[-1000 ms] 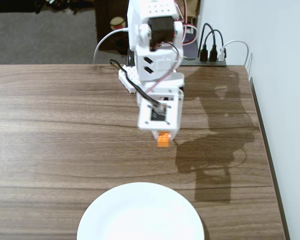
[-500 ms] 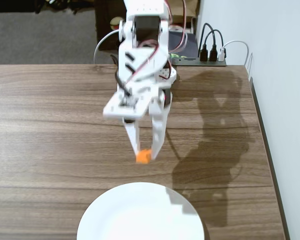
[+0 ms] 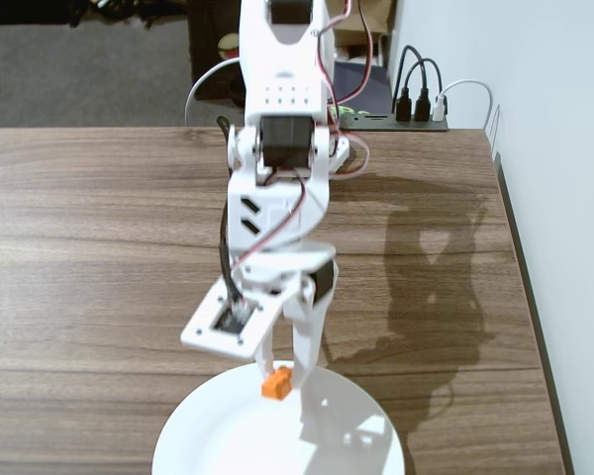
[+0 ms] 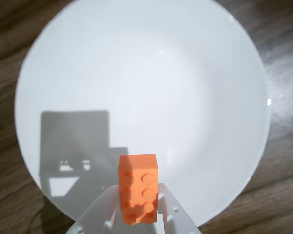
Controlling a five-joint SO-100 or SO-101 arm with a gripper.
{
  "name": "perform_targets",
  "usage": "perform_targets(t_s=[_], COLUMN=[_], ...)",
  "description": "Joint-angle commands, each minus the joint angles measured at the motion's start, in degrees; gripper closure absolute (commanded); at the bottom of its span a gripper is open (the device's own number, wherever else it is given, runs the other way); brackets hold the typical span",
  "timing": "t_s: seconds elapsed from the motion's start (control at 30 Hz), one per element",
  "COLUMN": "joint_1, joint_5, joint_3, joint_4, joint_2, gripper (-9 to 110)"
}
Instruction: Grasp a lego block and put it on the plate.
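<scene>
My white gripper is shut on the orange lego block and hangs over the far edge of the round white plate at the bottom of the fixed view. In the wrist view the lego block stands between the two white fingers with its studs facing the camera, and the plate fills most of the picture beneath it. The gripper enters from the bottom edge. The block is held above the plate, not resting on it.
The plate sits on a brown wooden table. A white wall runs along the right side. A power strip with plugs lies behind the arm's base at the table's far edge.
The arm has reached forward toward the camera, carrying the lego block from above the bare table to above the plate's far edge. The gripper stayed shut on it.
</scene>
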Motion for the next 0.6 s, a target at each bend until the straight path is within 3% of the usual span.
perform_targets(t_s=[0.0,0.57], joint_1=[0.0,-1.3], joint_5=[1.3,5.5], joint_3=[-6.1,-15.8], joint_4=[2.5,5.4], joint_2=[-3.1,-15.0], gripper=[96,93])
